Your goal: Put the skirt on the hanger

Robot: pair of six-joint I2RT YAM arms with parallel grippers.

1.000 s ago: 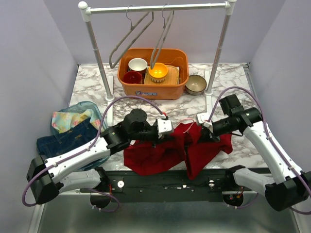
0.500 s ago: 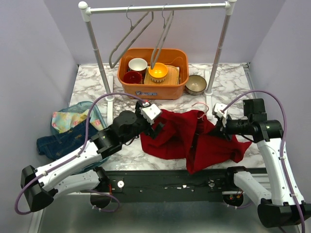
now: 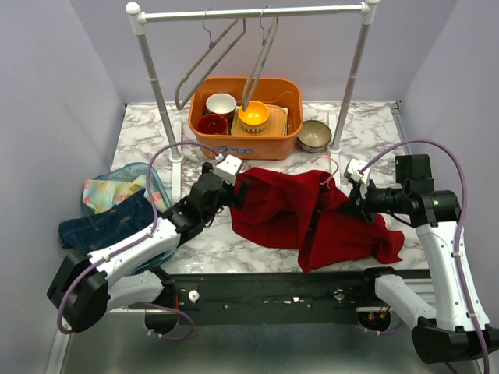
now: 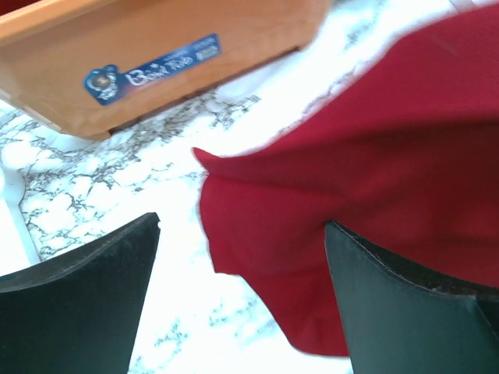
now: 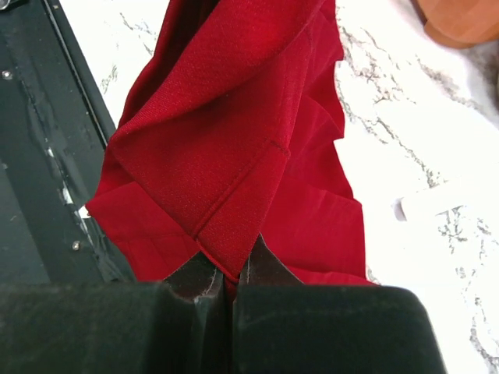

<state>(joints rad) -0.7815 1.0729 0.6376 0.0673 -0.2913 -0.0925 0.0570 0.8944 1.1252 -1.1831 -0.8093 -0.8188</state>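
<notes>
Wrist views supply what the overhead camera cannot: the right wrist camera shows the right gripper (image 5: 231, 269) with its fingers pressed together on a stitched fold of the red skirt (image 5: 234, 148), the cloth fanning away from the pinch over the marble table (image 5: 405, 156) and the black rail at its near edge. The left wrist camera shows the left gripper (image 4: 242, 226) spread wide, one finger (image 4: 86, 304) over bare marble and the other (image 4: 405, 304) over the cloth, with the skirt's corner lying loose between them. I cannot tell whether that finger touches the cloth. Just beyond is the orange tub (image 4: 156, 31) with its blue label. From above, the skirt (image 3: 312, 222) is held up off the table (image 3: 203, 234) by the right gripper and spreads toward the left gripper. Its long axis runs across the table, from the left gripper (image 3: 240, 193) near the tub (image 3: 245, 144) down toward the near right corner. It is bunched up where the right gripper (image 3: 349, 207) pinches it. Only this view shows the two grey hangers (image 3: 261, 58), which hang bare from the rail (image 3: 249, 12) behind the tub, well apart from the skirt.
</notes>
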